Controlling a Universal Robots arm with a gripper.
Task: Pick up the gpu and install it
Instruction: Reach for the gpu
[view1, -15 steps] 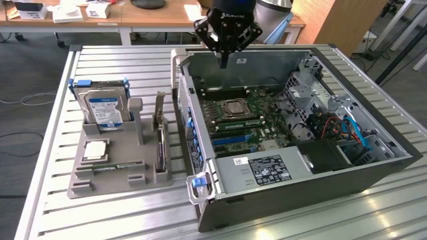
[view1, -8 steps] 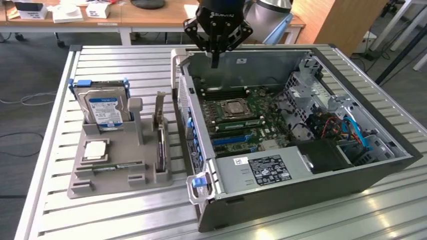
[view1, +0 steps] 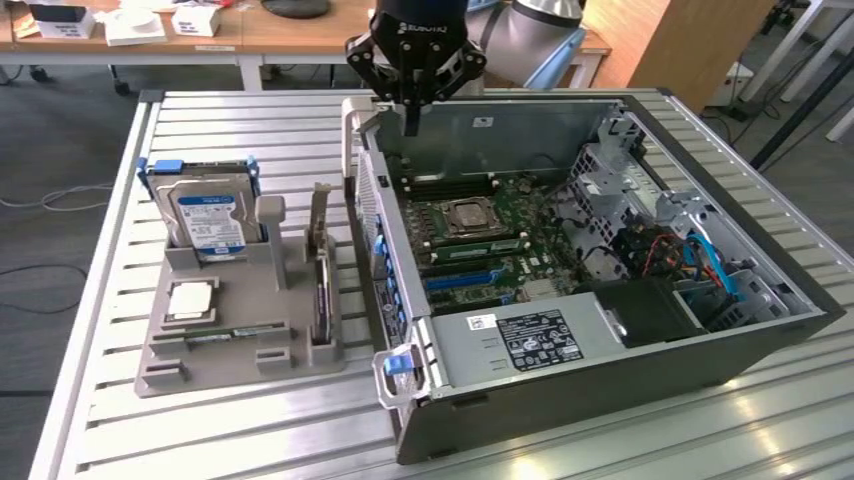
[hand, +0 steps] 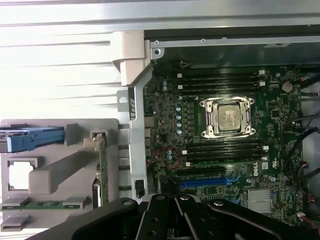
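Gpu (view1: 323, 270) stands on edge in a grey holder (view1: 200, 372) on a slatted metal table (view1: 200, 120), just beside the open computer case (view1: 601, 390). Wooden desks (view1: 267, 40) and grey floor lie behind. The gripper (view1: 411, 122) hangs over the case's far corner, jaws clenched on nothing. The exterior view shows a hard drive (view1: 207, 215) upright in the holder; the wrist view looks straight down on the processor socket (hand: 227, 117), with the card's edge alongside the case wall.
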